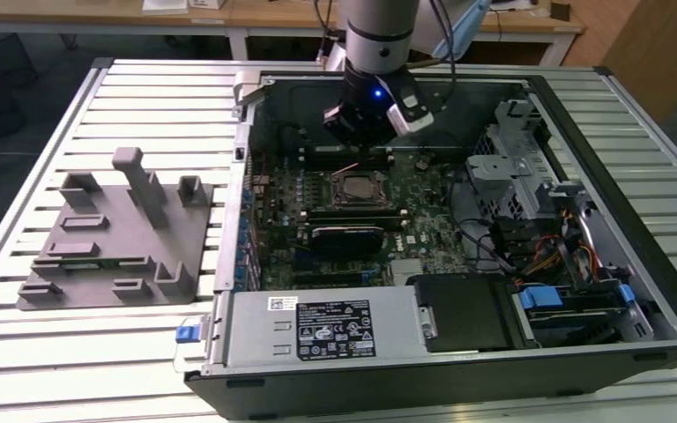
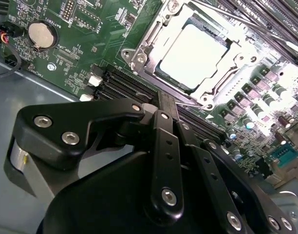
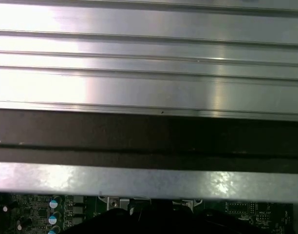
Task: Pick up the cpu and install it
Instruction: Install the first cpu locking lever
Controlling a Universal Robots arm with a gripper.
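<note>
In the exterior view, the arm's gripper [image 1: 368, 132] hangs inside the open computer case [image 1: 621, 97], in the upper middle of the frame, just above the far edge of the motherboard [image 1: 433, 233]. Its fingertips are hidden behind its own dark body there, so I cannot tell from this view whether the jaws are spread or pressed together.

The second wrist view does not settle it either: the black linkage of the gripper [image 2: 163, 109] covers the lower half of the frame and the finger ends are cut short against the board. Nothing can be seen held between them.

The cpu [image 2: 193, 56] sits in the upper middle of the second wrist view, its pale metal top washed out by glare, lying inside the socket frame [image 2: 139, 56] with the metal rim around it. In the exterior view the cpu [image 1: 353, 187] is a small, dim square at the centre of the board, just below the gripper and apart from it.

The grey tray [image 1: 109, 238] with upright posts lies at the left of the exterior view, on the ribbed table [image 1: 33, 335].

In the first wrist view, ribbed metal runs across the upper frame, with a sliver of green board along the bottom edge.
</note>
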